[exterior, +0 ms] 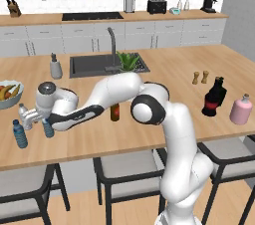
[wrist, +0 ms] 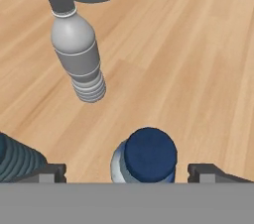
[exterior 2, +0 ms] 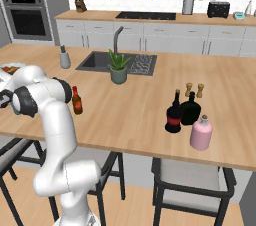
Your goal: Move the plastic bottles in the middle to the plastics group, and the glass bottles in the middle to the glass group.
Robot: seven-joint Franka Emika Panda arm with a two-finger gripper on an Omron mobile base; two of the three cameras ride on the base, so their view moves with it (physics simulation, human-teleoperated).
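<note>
Blue-capped water bottle (wrist: 149, 156) stands between the spread gripper (wrist: 126, 172) fingertips — ungripped, hand view.

1. We see a worktop (wrist: 188, 54) of pale wood, matt, with fine straight grain.
2. We note the blue-capped bottle (wrist: 146, 158): translucent plastic, smooth matt cap.
3. The pale bottle (wrist: 77, 52) looks like clear ribbed plastic.
4. The black bottle (exterior: 214, 97) and pink bottle (exterior: 241, 109) near the right edge look like glossy glass.
</note>
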